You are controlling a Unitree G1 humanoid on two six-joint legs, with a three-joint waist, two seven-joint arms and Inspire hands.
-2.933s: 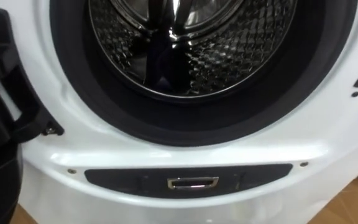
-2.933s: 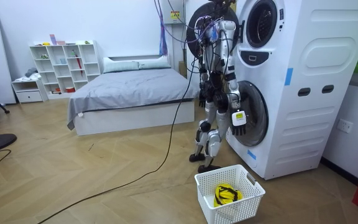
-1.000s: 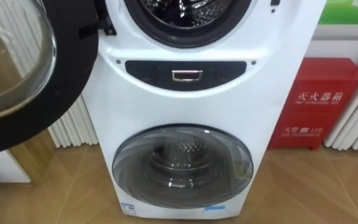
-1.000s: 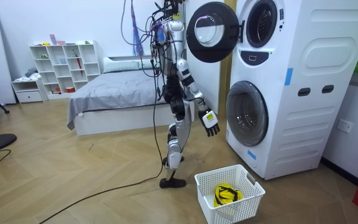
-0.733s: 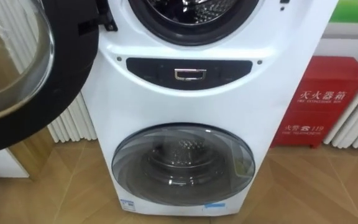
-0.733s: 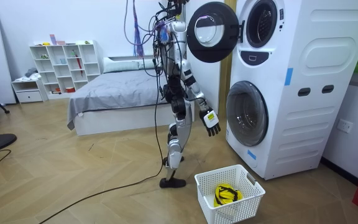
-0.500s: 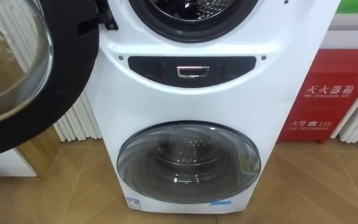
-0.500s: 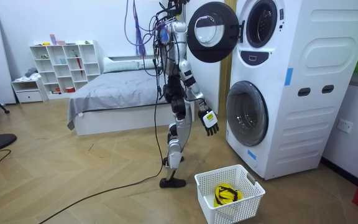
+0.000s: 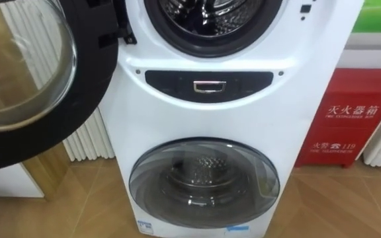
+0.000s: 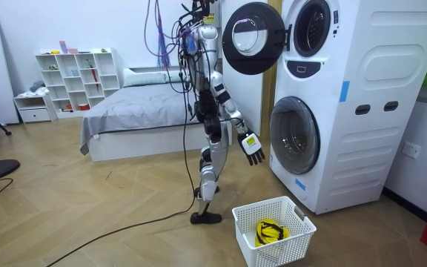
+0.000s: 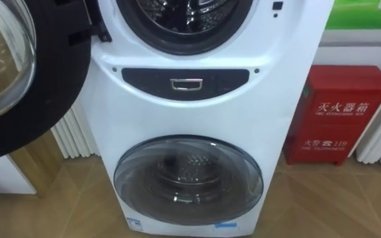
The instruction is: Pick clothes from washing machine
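So, fingers first: the robot's right hand (image 10: 251, 147) shows in the room view, held out low in front of its body. The dark fingers hang loose and fairly straight, and there's nothing in them.

The robot is standing upright on the wooden herringbone floor (image 10: 110, 208), a step back from the tall white stacked washing machine (image 9: 243, 112) and facing it.

The clothes, as far as I can make out: a yellow-and-black bundle (image 10: 271, 231) sits inside the white plastic laundry basket (image 10: 247, 231). That basket is on the floor just in front of the machine's lower half, right beside the robot's feet.

Up top, the round black-rimmed glass door (image 9: 18, 66) is swung wide open to the left, so the shiny metal upper drum (image 9: 210, 16) is exposed. Can't tell whether any clothing is in there, it's all gleam and dark patches. Below the opening is a dark oval control panel (image 9: 208, 85), and under that the lower round glass door (image 9: 204, 182) is closed.

A red box with white lettering (image 9: 346, 116) stands against the wall just to the right of the machine, and there's a white ribbed radiator (image 9: 88, 142) on its left.
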